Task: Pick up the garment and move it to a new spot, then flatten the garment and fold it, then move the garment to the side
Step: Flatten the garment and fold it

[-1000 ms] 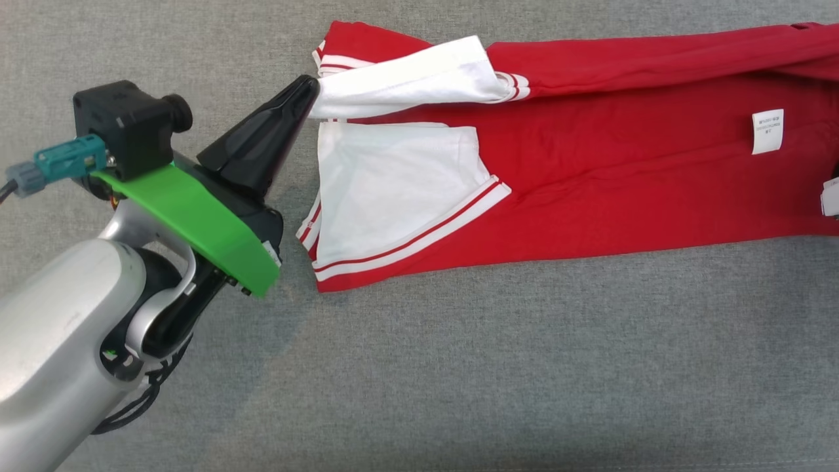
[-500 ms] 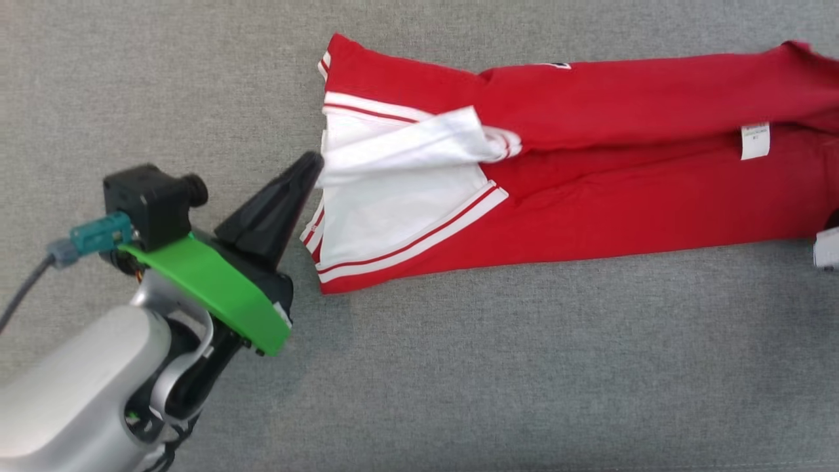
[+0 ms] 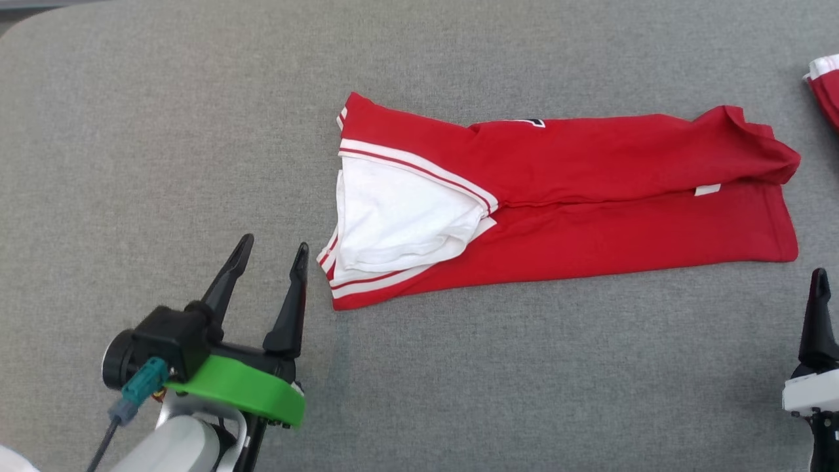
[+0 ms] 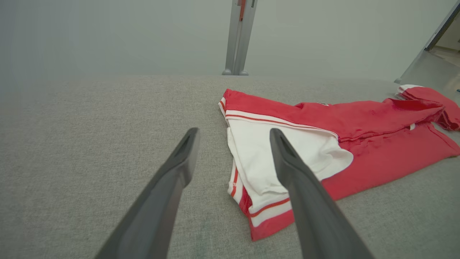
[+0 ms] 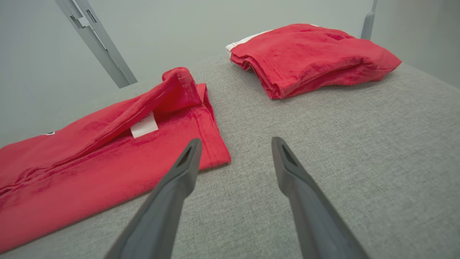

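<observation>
Head view first: the garment [image 3: 577,210] lies on the grey counter [image 3: 524,380] as a long red band running from 9 to 3 o'clock, white sleeve panel at its 9 o'clock end. Your left pincer [image 3: 275,242] sits at 8 o'clock, fingers apart, just beside the band's near corner and off the cloth. One finger of the right pincer shows at the 4 o'clock edge, clear of the hem. A second folded red garment [image 3: 824,82] rests at 2 o'clock.

Left wrist view: the fingers stand apart and empty, with the striped corner just past the right-hand finger at 1 o'clock. The white panel looks rumpled, so I'd press it flat before the cross fold.

Right wrist view: the right pincer [image 5: 236,141] is spread, nothing in it, and the hem corner lies just off its left finger at 11 o'clock. The upper layer is ridged there. Pinch both layers at the corner, lift low, and carry both ends evenly so the band doesn't skew.
</observation>
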Controlling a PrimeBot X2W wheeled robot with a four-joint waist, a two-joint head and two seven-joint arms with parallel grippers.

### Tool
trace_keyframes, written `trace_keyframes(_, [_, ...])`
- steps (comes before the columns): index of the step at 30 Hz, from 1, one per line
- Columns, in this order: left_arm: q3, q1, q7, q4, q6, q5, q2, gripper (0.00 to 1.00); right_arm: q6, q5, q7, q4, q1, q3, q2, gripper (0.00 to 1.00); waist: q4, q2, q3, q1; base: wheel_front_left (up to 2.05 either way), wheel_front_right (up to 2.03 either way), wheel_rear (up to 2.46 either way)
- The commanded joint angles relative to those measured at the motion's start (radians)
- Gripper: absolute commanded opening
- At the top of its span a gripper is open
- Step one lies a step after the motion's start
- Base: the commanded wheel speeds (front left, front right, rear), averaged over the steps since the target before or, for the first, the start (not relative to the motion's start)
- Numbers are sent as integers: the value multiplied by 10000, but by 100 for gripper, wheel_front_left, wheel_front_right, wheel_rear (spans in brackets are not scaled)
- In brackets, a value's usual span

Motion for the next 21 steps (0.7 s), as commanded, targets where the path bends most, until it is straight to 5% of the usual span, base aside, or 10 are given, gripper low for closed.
trace_keyframes(1, [381, 607, -24, 5, 75, 525, -226, 100, -9, 17, -40, 58, 166, 80, 63, 100, -131, 0, -830, 0, 0, 0, 0])
trace_keyframes(7, [2492, 2690, -30, 11, -303, 2883, -1771, 100, -9, 19, -40, 336, 434, 541, 156, 100, -211, 0, -1670, 0, 0, 0, 0])
trace_keyframes(14, [4320, 4562, -30, 564, -1840, 4580, -3572, 100, -9, -327, -40, 277, 793, 840, 230, 100, -274, 0, -2536, 0, 0, 0, 0])
trace_keyframes(21, [5274, 5458, -33, 994, -2828, 5661, -4534, 100, -9, -519, -40, 261, 1193, 960, 380, 100, -284, 0, -3125, 0, 0, 0, 0])
